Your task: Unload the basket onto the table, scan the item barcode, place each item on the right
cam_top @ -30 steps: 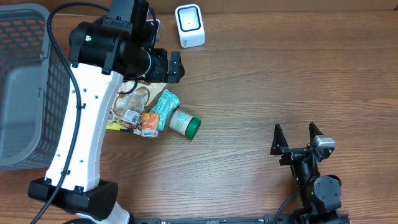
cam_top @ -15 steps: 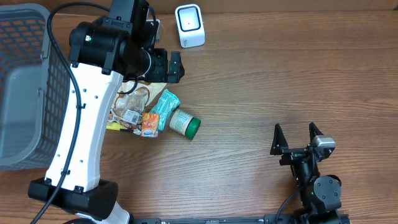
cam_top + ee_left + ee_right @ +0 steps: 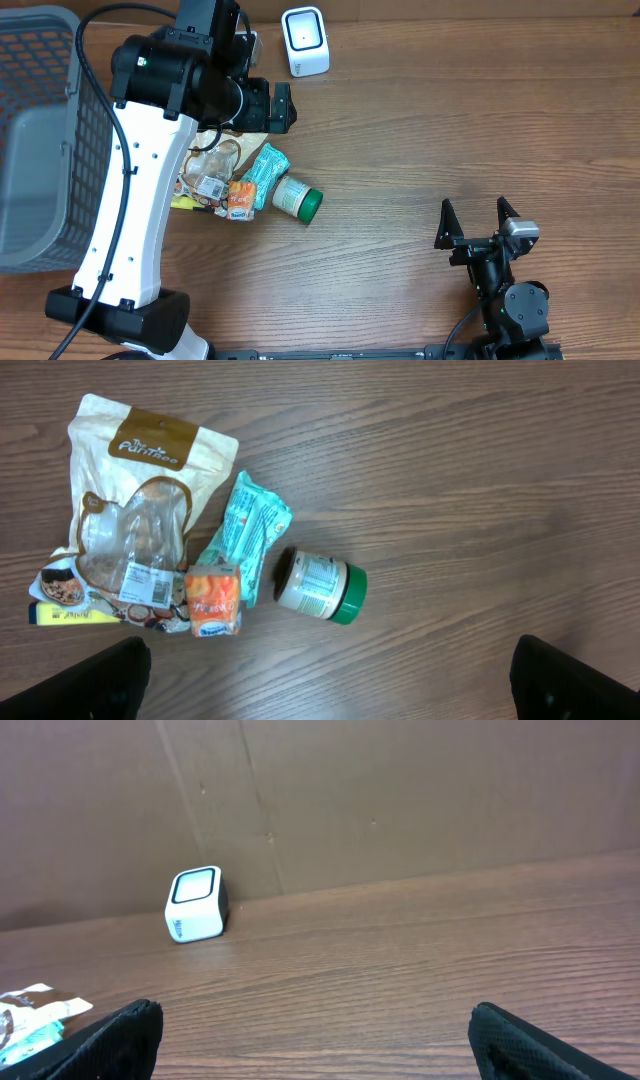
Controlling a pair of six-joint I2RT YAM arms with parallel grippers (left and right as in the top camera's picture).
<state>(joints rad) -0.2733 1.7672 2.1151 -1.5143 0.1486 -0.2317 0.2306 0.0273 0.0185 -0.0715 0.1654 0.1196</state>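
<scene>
A small heap of items lies left of the table's middle. In it are a white jar with a green lid (image 3: 297, 198) (image 3: 322, 585) on its side, a teal packet (image 3: 266, 168) (image 3: 248, 535), a small orange carton (image 3: 241, 200) (image 3: 213, 600) and a beige pouch (image 3: 213, 165) (image 3: 135, 510) with a barcode label (image 3: 143, 582). The white scanner (image 3: 305, 40) (image 3: 197, 903) stands at the back edge. My left gripper (image 3: 275, 106) (image 3: 335, 690) hangs open above the heap, holding nothing. Far off at the front right, my right gripper (image 3: 476, 222) (image 3: 330, 1045) is open and empty.
A grey mesh basket (image 3: 40, 140) fills the left edge of the table. A yellow item (image 3: 183, 203) (image 3: 70, 615) pokes out under the pouch. A brown wall (image 3: 400, 790) rises behind the scanner. The left arm's white body (image 3: 130, 220) covers part of the heap from overhead.
</scene>
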